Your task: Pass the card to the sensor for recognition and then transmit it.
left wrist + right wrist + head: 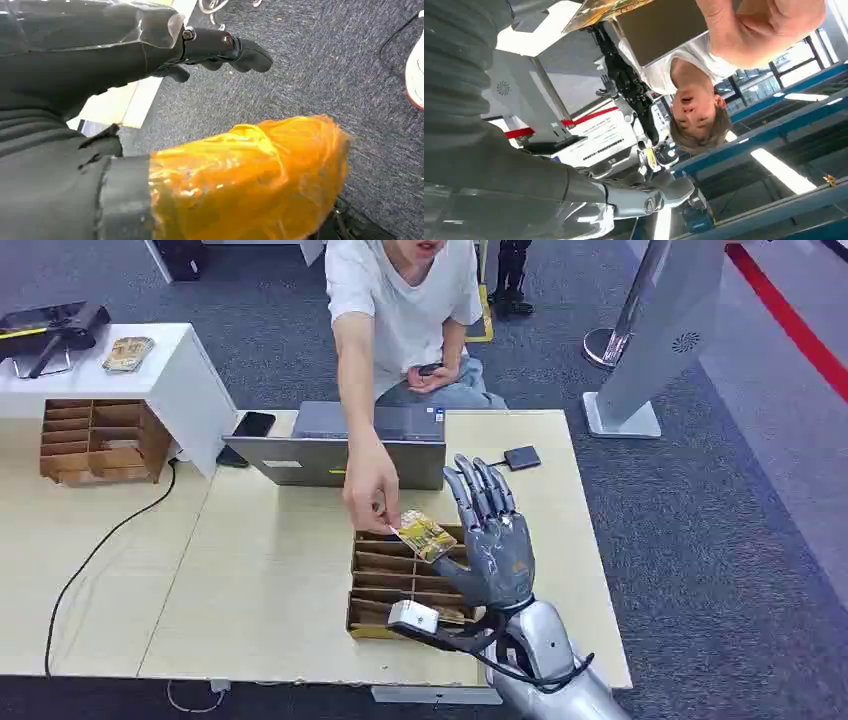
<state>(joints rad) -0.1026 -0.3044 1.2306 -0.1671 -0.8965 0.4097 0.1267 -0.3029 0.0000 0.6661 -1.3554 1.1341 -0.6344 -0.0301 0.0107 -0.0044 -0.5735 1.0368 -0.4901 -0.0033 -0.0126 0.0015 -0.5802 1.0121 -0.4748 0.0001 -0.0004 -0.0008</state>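
A person's hand [372, 495] holds a yellow patterned card [425, 535] by its corner, just above the slotted cardboard tray [400, 585]. My right hand [492, 540] stands upright beside the card with its fingers straight and apart, palm toward it, gripping nothing. The right wrist view has the card [599, 9] and the person's hand [764, 25] close in front of my palm. A small black sensor [522, 457] lies on the table behind my right hand, wired to the laptop [340, 445]. My left hand [220, 47] hangs over grey carpet, empty, fingers loosely extended.
The person sits behind the table [270, 580], their other hand holding a dark phone [430, 369]. Another phone [253, 424] lies left of the laptop. A second cardboard organizer [95, 440] and a white stand [180, 380] are at far left. A black cable [100, 540] crosses the left table.
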